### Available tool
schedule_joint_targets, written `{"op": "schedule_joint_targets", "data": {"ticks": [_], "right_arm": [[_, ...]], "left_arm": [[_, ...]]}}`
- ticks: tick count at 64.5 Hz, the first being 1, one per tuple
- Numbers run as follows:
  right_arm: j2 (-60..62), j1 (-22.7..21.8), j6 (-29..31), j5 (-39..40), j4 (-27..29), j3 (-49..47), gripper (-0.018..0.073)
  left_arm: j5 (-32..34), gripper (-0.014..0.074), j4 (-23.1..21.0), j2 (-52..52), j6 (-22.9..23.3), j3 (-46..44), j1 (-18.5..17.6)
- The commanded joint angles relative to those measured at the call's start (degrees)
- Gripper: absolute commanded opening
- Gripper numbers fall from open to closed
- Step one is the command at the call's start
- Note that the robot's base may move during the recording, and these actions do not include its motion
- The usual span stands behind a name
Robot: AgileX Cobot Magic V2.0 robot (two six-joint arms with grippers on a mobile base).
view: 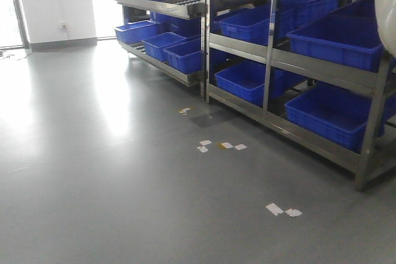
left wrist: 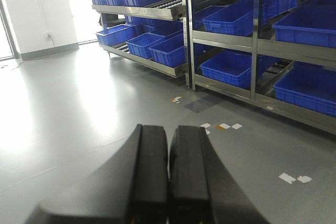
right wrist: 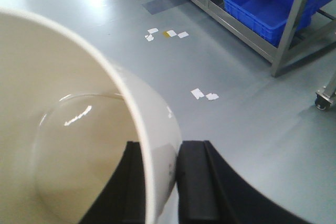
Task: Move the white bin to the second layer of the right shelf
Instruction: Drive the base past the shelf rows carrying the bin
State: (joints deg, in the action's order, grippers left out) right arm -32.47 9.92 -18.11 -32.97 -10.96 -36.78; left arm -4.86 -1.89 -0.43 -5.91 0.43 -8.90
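Grey glossy floor (view: 93, 153) on the left, scraps of white tape (view: 274, 209) scattered toward the racks. Left gripper (left wrist: 169, 150) low over that floor, black fingers pressed together, nothing between them. Further right, steel racks loaded with blue crates (view: 247, 23). Right shelf second layer (view: 322, 64) taken as the middle level of the nearer rack, packed with crates wherever visible, no free lane to be seen from here. Farthest right, white bin (right wrist: 63, 103) held up off the floor, only a pale sliver of it at the edge of the front view. Right gripper (right wrist: 160, 174) pinching the bin's wall at the rim, one finger inside and one outside, empty tub hanging to the left of the wrist. Judged mid-carry: lifted, not yet placed, rack near but apart. Next: close on the rack, find an open spot on that level, raise the bin over the front rail, guard against the one-wall pinch slipping or tilting.
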Motion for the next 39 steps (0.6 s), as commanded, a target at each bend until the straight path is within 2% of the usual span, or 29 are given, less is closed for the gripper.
{"op": "schedule_joint_targets", "data": {"ticks": [1,39], "right_arm": [[-0.4,-0.3,-0.1,5.7,-0.9,-1.8,0.0070],[-0.4,-0.3,-0.1,5.7,-0.9,-1.8,0.0070]], "left_arm": [[4.9,0.0085,-0.1,-0.8,-0.1,2.1,-0.1],[4.9,0.0085,-0.1,-0.8,-0.1,2.1,-0.1]]}}
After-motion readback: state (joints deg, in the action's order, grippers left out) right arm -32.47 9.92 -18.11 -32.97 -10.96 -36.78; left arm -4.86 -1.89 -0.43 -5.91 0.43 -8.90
